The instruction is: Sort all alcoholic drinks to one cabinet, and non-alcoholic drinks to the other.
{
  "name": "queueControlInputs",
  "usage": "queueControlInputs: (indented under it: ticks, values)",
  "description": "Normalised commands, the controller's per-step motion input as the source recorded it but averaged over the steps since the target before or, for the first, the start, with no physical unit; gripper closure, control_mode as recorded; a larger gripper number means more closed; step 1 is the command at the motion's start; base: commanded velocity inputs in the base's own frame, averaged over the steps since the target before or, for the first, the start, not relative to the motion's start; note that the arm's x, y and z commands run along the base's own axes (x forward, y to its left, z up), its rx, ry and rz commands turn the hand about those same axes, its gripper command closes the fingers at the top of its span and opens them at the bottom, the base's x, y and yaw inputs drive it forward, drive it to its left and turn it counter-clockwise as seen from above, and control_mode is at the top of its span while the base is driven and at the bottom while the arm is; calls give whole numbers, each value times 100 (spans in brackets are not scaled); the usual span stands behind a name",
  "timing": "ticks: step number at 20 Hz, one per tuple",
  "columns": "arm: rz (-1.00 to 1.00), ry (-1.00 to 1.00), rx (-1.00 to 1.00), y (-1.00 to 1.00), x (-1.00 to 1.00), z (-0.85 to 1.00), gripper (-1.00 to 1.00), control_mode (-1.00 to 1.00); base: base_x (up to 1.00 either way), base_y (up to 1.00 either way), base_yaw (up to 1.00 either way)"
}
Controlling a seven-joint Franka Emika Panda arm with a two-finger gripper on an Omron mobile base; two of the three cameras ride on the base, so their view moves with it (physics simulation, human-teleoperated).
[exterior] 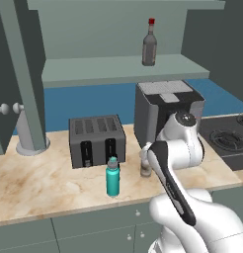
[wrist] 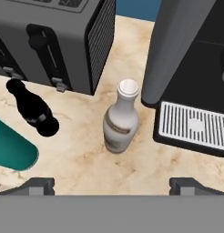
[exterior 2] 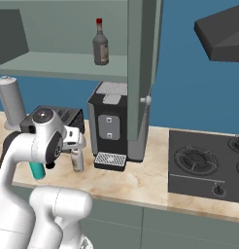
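My gripper (wrist: 114, 186) hangs open just above the pale cream bottle (wrist: 121, 119), which stands upright on the counter between the toaster and the coffee machine. In the right base view the hand (exterior 2: 74, 142) sits right over that bottle (exterior 2: 77, 160). A small black bottle (wrist: 33, 108) stands in front of the toaster, and the teal flask (wrist: 11, 148) (exterior: 112, 177) is beside it near the counter's front. The dark grey bottle with a red cap (exterior: 149, 44) (exterior 2: 100, 46) stands on the shelf of the open upper cabinet (exterior: 118, 69).
A grey toaster (exterior: 97, 140) and a black coffee machine (exterior: 165, 111) with its drip tray (wrist: 193, 127) flank the pale bottle. An open cabinet door (exterior 2: 143, 73) hangs by the machine. A grey cylinder (exterior: 29, 133) stands at the left, a stove (exterior 2: 209, 165) at the right.
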Motion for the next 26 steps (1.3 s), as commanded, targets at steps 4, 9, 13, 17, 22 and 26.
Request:
queueControlInputs:
  ticks: [4,9,13,17,22,26]
  values:
    - [0,0,0,5,18,-11,-100,-100,0,0,0]
    - [0,0,0,3,18,-11,-100,-100,0,0,0]
    - [0,0,0,0,16,-10,-100,-100,0,0,0]
    - [0,0,0,0,16,-8,-100,-100,0,0,0]
    - [0,0,0,1,19,-10,-100,-100,0,0,0]
    - [0,0,0,0,17,-8,-100,-100,0,0,0]
